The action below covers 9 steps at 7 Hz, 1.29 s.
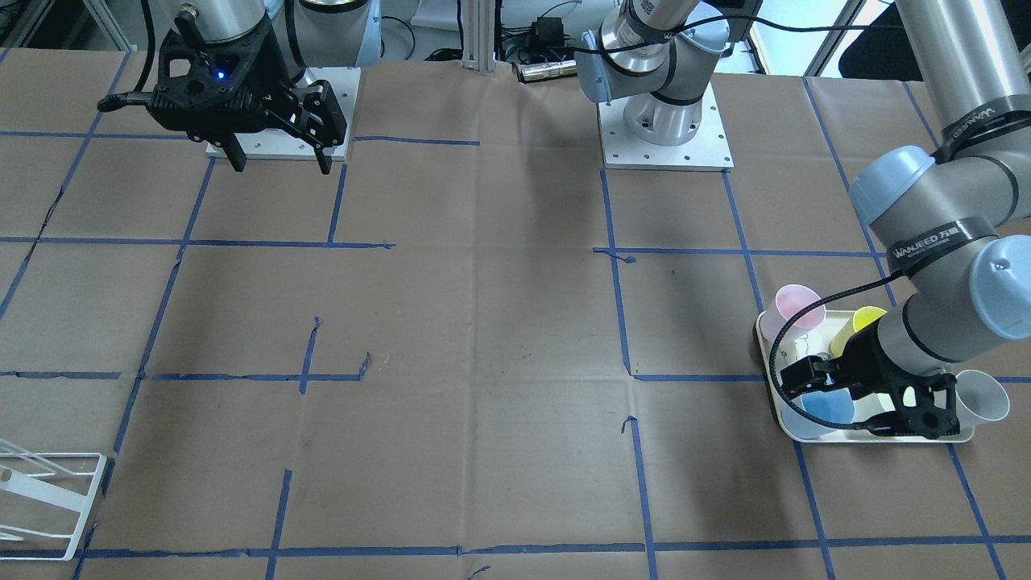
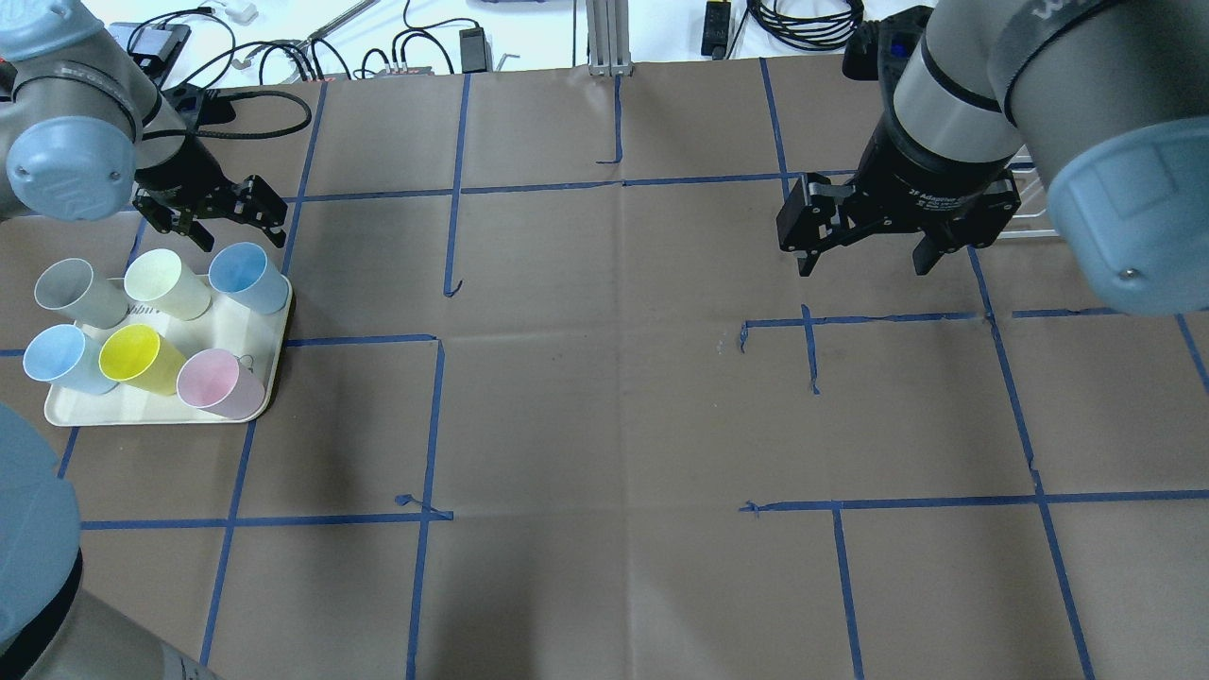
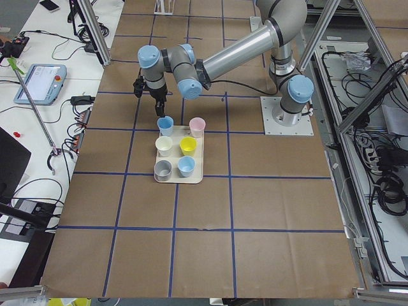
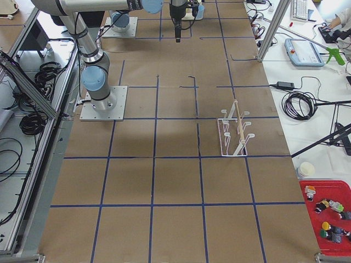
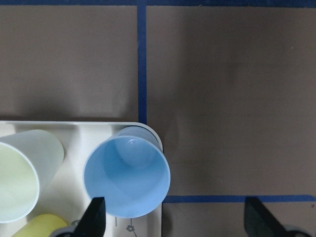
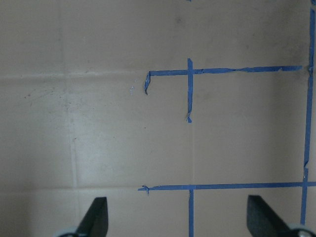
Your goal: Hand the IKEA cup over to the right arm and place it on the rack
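Several pastel IKEA cups stand on a cream tray [image 2: 66, 411] at the table's left end. My left gripper [image 2: 236, 236] hovers open just above the blue cup [image 2: 247, 277] at the tray's far corner. The left wrist view looks straight down into that blue cup [image 5: 127, 177], which sits beside one fingertip [image 5: 96, 217], with nothing gripped. My right gripper [image 2: 861, 269] hangs open and empty high over the table's right half. The white wire rack [image 4: 235, 131] stands at the far right, its corner showing as rack [image 1: 48, 503] in the front view.
On the tray are also grey [image 2: 77, 291], pale green [image 2: 165, 283], light blue [image 2: 59, 357], yellow [image 2: 142, 359] and pink [image 2: 222, 382] cups. Brown paper with blue tape lines covers the table. Cables and pendants lie on side benches beyond the far edge.
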Each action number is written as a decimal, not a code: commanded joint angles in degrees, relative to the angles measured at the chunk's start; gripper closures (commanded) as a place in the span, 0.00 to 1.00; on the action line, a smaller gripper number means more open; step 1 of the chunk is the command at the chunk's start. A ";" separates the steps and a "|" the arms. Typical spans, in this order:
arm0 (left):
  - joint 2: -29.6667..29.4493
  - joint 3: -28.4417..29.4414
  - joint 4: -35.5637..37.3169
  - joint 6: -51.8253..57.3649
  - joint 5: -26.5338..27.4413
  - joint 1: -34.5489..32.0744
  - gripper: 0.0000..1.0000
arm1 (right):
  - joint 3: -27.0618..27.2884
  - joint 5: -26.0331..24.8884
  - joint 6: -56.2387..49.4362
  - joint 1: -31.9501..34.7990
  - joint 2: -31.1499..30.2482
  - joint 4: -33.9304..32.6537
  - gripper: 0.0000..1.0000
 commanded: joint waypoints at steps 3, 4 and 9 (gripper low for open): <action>-2.89 -1.44 3.08 0.53 0.00 0.19 0.01 | 0.01 0.00 0.00 0.00 0.00 0.00 0.00; -3.43 -1.44 3.17 0.62 0.00 0.10 0.01 | 0.01 0.00 0.00 0.00 0.00 0.00 0.00; -4.57 -1.27 3.26 0.97 -0.09 0.28 0.27 | 0.01 0.27 -0.09 0.00 0.00 0.00 0.00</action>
